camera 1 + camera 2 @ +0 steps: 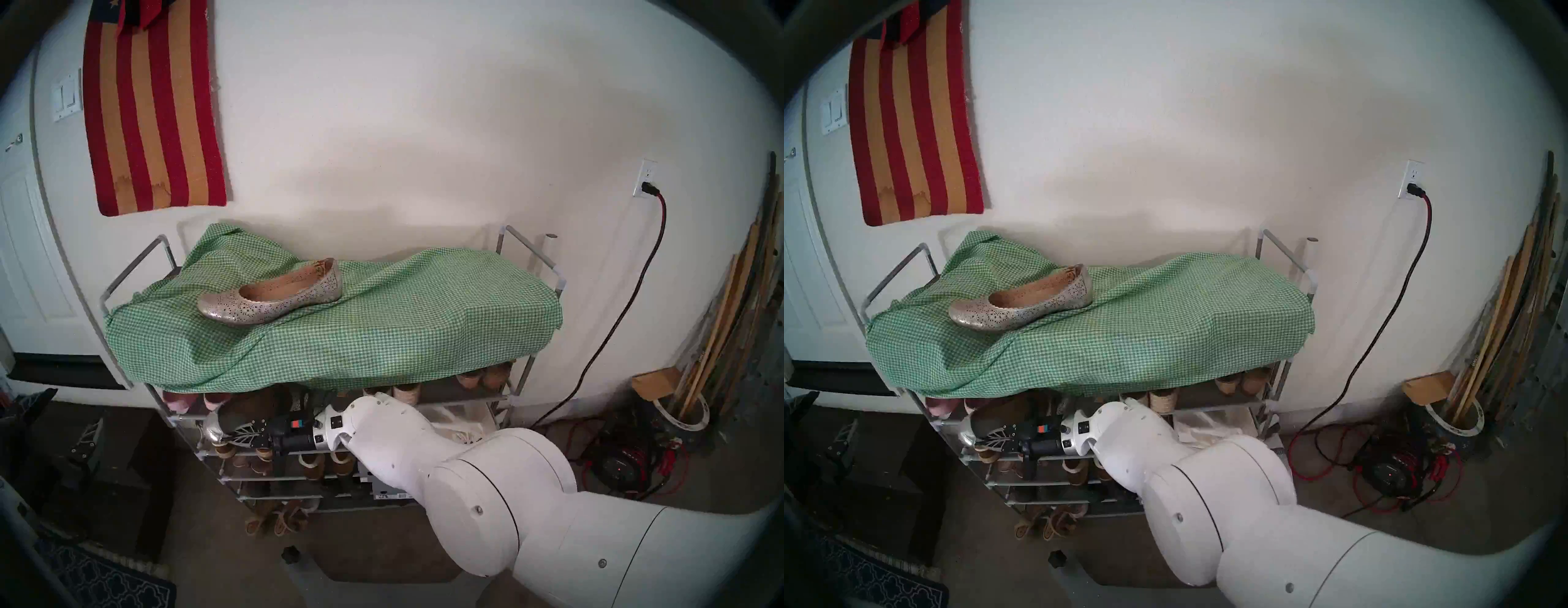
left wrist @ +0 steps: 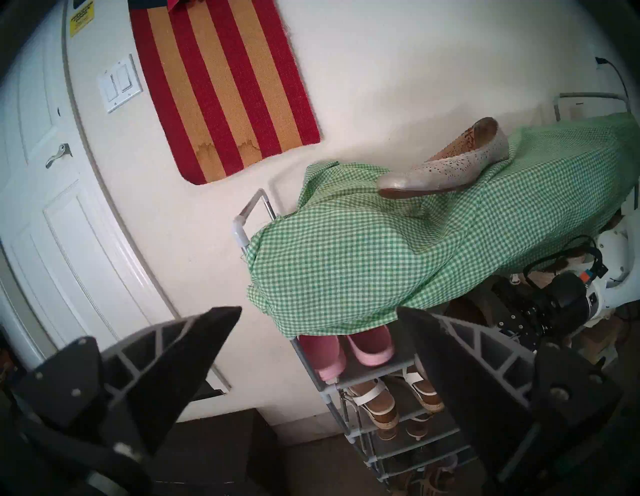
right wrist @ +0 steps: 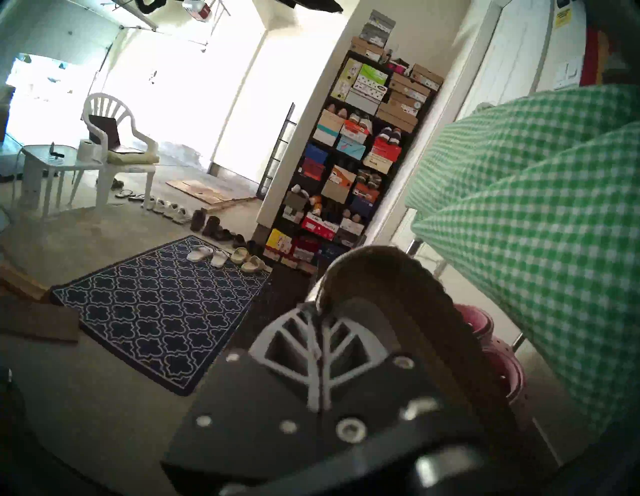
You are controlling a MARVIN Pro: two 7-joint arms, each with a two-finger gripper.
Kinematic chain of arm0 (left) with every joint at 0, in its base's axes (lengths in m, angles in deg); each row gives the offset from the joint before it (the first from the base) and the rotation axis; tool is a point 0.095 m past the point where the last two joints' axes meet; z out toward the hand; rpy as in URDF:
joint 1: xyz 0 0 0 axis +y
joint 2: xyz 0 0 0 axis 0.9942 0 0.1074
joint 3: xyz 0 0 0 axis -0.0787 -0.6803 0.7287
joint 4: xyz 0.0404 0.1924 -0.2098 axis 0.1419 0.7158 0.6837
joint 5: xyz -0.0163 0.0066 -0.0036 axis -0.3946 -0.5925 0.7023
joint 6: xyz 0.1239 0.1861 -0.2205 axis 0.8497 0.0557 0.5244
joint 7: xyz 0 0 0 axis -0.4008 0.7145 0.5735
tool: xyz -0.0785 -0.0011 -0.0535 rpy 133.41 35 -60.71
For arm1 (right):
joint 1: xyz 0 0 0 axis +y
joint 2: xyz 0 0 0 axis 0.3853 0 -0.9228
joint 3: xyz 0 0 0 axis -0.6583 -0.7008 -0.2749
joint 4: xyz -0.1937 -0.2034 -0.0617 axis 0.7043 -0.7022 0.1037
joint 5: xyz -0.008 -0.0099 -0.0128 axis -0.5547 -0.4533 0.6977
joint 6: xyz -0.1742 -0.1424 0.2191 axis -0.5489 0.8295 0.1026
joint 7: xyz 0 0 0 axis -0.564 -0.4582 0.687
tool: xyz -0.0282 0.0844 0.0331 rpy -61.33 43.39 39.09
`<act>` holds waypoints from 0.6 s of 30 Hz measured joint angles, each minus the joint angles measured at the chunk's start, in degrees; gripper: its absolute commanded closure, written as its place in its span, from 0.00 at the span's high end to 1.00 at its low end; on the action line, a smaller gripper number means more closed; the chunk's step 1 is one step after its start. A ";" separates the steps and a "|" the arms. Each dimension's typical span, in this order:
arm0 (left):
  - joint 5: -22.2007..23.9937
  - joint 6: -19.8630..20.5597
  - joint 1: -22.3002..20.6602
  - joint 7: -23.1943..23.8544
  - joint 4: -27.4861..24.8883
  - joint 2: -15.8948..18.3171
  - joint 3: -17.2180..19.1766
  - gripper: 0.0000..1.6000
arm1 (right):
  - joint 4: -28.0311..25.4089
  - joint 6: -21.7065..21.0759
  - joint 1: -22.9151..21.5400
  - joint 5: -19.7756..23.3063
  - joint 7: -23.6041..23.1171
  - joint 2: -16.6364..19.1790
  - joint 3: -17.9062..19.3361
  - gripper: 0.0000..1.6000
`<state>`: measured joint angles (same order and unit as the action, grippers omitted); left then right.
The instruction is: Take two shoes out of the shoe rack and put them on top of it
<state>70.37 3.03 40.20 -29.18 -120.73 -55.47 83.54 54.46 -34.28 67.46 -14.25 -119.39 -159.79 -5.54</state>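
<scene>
White wall, shoe rack (image 1: 127,276) draped in gingham cloth (image 1: 382,331), first shoe (image 1: 271,299) on top; right gripper (image 1: 231,433) clamped on apparently second shoe (image 1: 214,429), which risks snagging the cloth's overhang; left gripper (image 2: 318,350) open, empty.

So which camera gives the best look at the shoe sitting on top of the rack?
Head stereo left: the perforated shoe shows whole from above on the gingham cloth. Head stereo right nearly matches. Left wrist shows it side-on; right wrist misses it.

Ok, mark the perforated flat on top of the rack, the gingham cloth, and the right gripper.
perforated flat (image 1: 271,302): head left view, on its side upper.
gingham cloth (image 1: 382,339): head left view, on its bare front drape.
right gripper (image 1: 229,437): head left view, at the fingertips, shut on a second shoe.
</scene>
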 measured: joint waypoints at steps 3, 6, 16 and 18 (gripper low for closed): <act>0.00 -0.01 -0.01 0.02 0.00 0.00 0.01 1.00 | -0.43 0.02 0.45 0.04 0.02 -0.01 -0.55 0.00; 0.00 -0.02 -0.02 0.05 0.00 0.00 0.03 1.00 | -1.12 0.03 0.89 0.09 0.03 -0.02 -1.19 0.00; 0.00 -0.05 -0.06 0.14 0.00 0.00 0.09 1.00 | -4.63 0.04 1.82 0.47 0.04 -0.03 -3.86 0.00; 0.00 -0.06 -0.07 0.15 0.00 0.00 0.10 1.00 | -5.36 0.04 1.94 0.58 0.04 -0.03 -4.36 0.00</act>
<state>70.36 2.97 40.13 -29.04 -120.73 -55.47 83.63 49.10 -34.23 69.40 -13.68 -119.35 -159.82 -9.89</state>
